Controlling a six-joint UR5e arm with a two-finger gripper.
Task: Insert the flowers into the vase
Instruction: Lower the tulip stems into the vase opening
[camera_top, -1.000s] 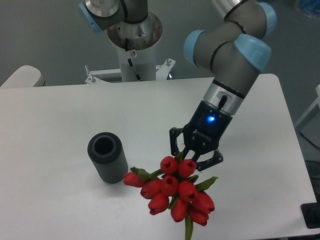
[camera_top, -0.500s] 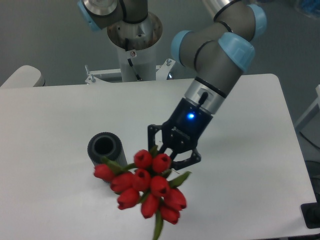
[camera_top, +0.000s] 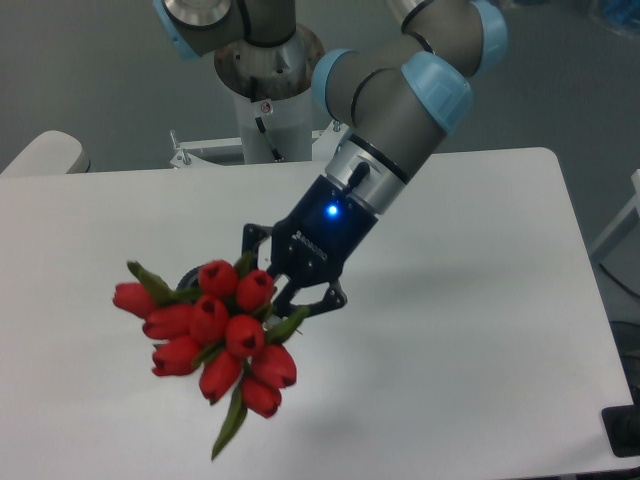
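My gripper (camera_top: 272, 292) is shut on the flowers (camera_top: 210, 330), a bunch of red closed tulip heads with green leaves, and holds them in the air at the left-middle of the white table (camera_top: 480, 330). The bunch hangs in front of the vase (camera_top: 187, 281), so only a sliver of the vase's dark rim shows behind the upper tulip heads. The stems are hidden behind the heads. I cannot tell whether the stems touch the vase's mouth.
The white robot pedestal (camera_top: 270, 90) with its metal base plate stands at the table's far edge. A pale rounded object (camera_top: 45, 152) sits at the far left. A dark object (camera_top: 625, 432) sticks up at the table's front right corner.
My gripper has carried the flowers to the left and a little up, from right of the vase to in front of it. The vase, plainly visible before, is now almost wholly covered.
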